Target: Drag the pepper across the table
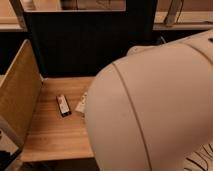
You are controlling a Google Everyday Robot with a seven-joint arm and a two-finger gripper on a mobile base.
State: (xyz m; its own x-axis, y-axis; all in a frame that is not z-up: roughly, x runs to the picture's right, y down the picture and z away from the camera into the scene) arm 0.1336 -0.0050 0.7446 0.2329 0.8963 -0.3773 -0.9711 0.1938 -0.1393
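The hand is out of sight, somewhere behind the big white arm housing (155, 110) that fills the right of the view, so I cannot tell whether it is wide, narrow or holding anything. The wooden surface (55, 135) shows to the housing's left. On it lie a small dark rectangular item (63, 105) and, just beside it, a pale item (81, 104) partly covered by the housing's edge. The pepper cannot be picked out.
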